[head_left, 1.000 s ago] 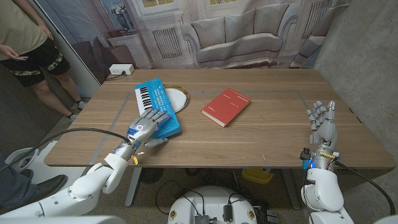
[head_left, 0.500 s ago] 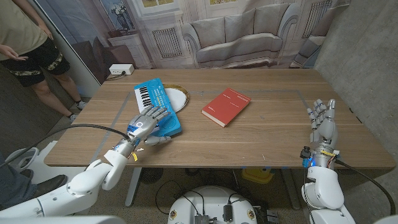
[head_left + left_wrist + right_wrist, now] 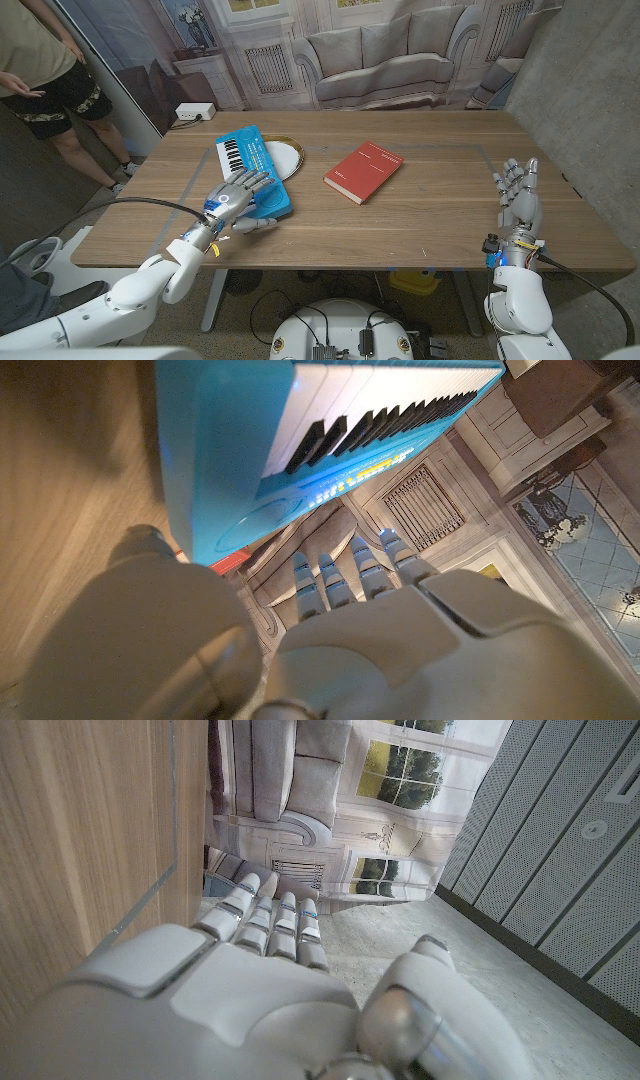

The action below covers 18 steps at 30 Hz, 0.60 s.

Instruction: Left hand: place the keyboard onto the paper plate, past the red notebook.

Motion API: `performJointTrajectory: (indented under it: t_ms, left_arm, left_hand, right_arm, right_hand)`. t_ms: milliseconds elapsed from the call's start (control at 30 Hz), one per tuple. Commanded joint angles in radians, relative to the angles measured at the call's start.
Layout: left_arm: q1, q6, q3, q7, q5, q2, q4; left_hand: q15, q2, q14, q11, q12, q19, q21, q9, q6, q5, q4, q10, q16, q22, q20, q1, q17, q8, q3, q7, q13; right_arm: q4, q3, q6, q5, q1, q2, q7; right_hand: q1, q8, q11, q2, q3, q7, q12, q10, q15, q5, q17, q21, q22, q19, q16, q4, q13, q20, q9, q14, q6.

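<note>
Head view: my left hand (image 3: pixel 232 203), fingers spread, rests on the near end of the blue keyboard (image 3: pixel 252 170); its far end overlaps the paper plate (image 3: pixel 287 152).

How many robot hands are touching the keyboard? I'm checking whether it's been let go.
1: the left hand is at the keyboard's near end; the right hand stands apart at the table's right edge.

paper plate (image 3: pixel 290 156): partly hidden under the keyboard (image 3: pixel 252 171) beyond my fingers (image 3: pixel 248 184)
keyboard's near end: partly covered by my left hand (image 3: pixel 232 200)
grip: cannot tell
</note>
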Motion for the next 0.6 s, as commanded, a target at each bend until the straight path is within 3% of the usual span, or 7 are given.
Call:
performJointTrajectory:
  t_ms: [33,600]
  left_arm:
    - [-0.013,-0.024,-0.015,0.003,-0.010,-0.002,-0.001]
    - [-0.071,-0.104,-0.048,0.077,-0.056,-0.049,0.046]
  left_hand:
    - [-0.084,0.000,-0.003,-0.004,0.005,-0.008,0.003,0.004,-0.002,0.008,0.003,-0.006,0.009,0.001,0.000,-0.012,0.003,0.005,-0.010,-0.002,0.003]
    - [-0.087,0.018,0.028,-0.001,0.020,0.004,0.012,0.003,0.020,0.030,0.023,0.031,0.022,0.002,-0.001,-0.052,0.004,0.016,-0.025,-0.002,0.002]
  right_arm:
    - [-0.001,0.004,-0.002,-0.010,0.008,-0.004,-0.001]
    - [-0.009,0.004,-0.035,-0.021,0.040,-0.008,-0.018]
  right_hand:
    - [0.003,0.002,0.000,0.005,-0.005,-0.006,-0.002,0.001,0.005,0.001,0.004,-0.003,0.002,-0.001,-0.001,0.000,0.004,0.002,0.006,0.003,0.006]
    - [0.003,0.001,0.001,0.006,-0.007,-0.006,-0.002,0.000,0.005,0.001,0.004,-0.003,0.002,-0.002,0.000,-0.001,0.004,0.002,0.006,0.003,0.004]
